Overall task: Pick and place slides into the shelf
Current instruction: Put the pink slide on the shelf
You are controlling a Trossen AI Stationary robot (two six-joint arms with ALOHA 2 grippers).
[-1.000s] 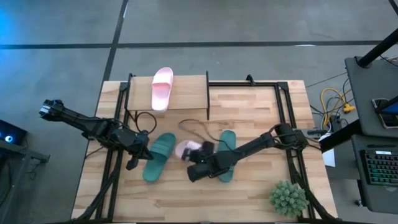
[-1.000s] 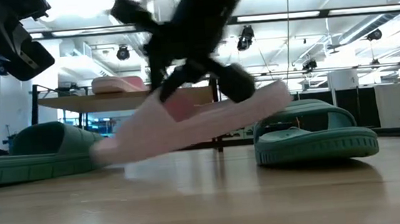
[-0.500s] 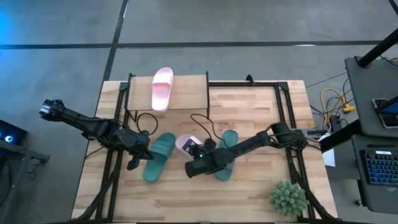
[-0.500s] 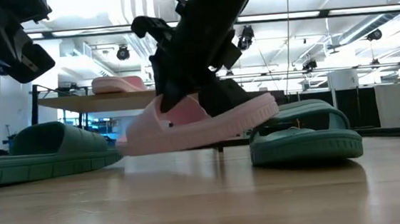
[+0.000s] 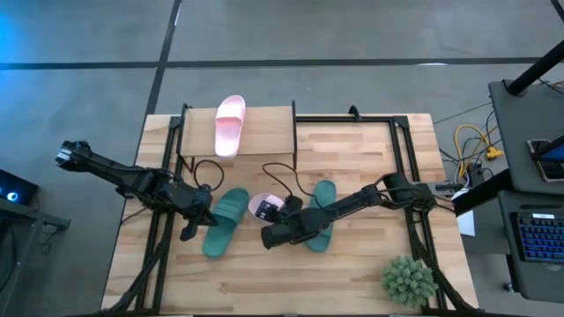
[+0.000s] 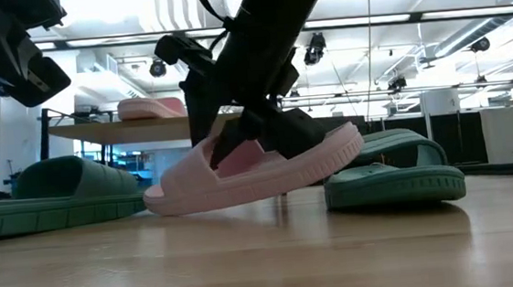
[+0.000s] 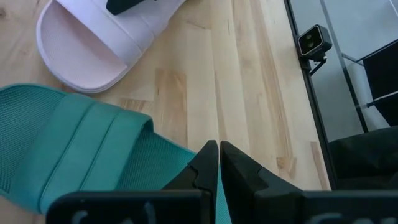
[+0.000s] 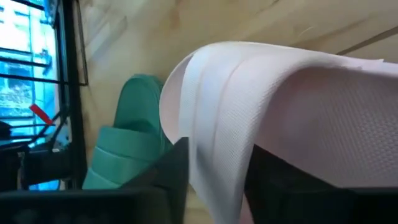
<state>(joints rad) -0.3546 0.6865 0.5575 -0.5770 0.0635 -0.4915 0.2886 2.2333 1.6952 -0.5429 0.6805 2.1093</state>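
Right gripper [image 5: 275,231] opening around wide strap of pale pink rubber slide [image 6: 259,169], lifted tilted off butcher-block table [image 5: 352,273], between two dark teal-green slides [image 5: 225,220]. Left gripper [image 7: 217,163] pinched closed, empty, over the left teal one.

The table [image 5: 352,150] is seen from straight overhead in the high view, whole and from far off. In the low view, a level look is taken from table-top height, very near a pink slide [image 6: 254,167], toward the shelf [image 6: 145,127] at 12 o'clock. The same pink slide [image 5: 264,207] is shared with the high view. A teal slide [image 7: 81,149] is seen closely from the left wrist, and the pink strap [image 8: 267,106] more closely still from the right wrist.
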